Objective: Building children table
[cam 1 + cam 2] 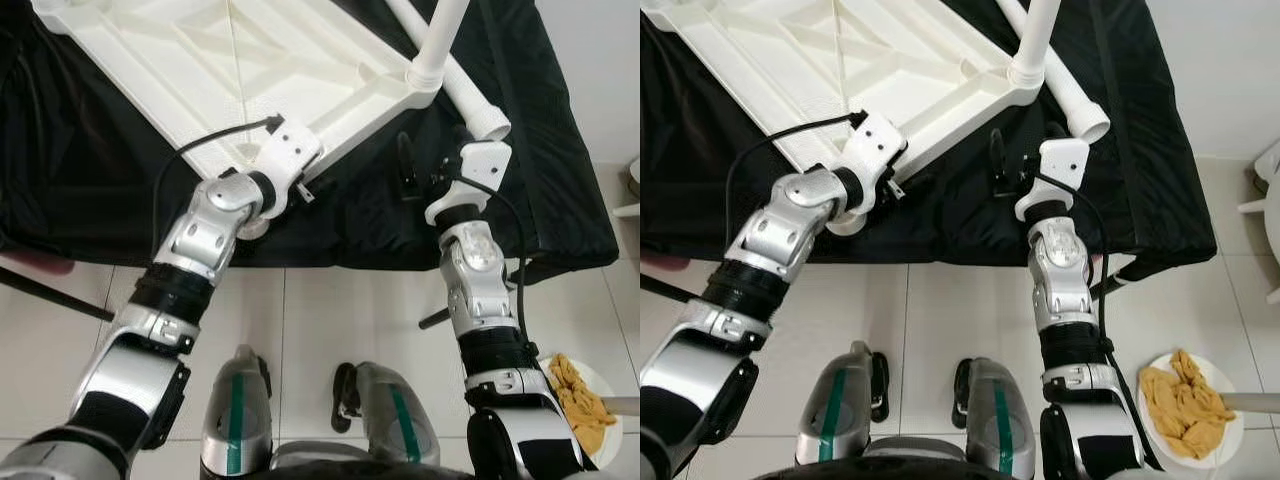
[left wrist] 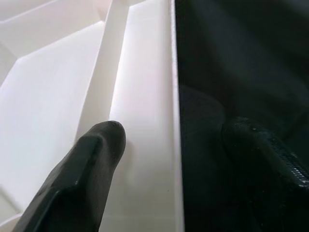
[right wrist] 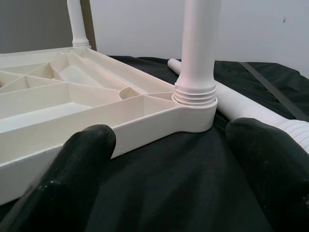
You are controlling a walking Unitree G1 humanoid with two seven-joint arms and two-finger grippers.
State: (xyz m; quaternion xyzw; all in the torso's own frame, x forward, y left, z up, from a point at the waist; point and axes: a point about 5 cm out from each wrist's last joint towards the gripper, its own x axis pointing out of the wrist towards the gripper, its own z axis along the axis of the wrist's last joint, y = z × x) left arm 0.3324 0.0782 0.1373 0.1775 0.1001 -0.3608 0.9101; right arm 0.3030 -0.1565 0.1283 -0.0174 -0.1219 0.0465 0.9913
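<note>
A white plastic tabletop lies upside down on a black cloth. One white leg stands upright in its near corner socket. A second leg stands at a far corner. A loose white leg lies on the cloth beside the corner. My left gripper is open and straddles the tabletop's rim, with one finger inside the ribbed underside and the other over the cloth. My right gripper is open just above the cloth, facing the corner socket a short way off.
The cloth-covered surface ends at a front edge just ahead of my feet on white tile. A plate of yellow cloth sits on the floor at the right. A dark rod lies at the left.
</note>
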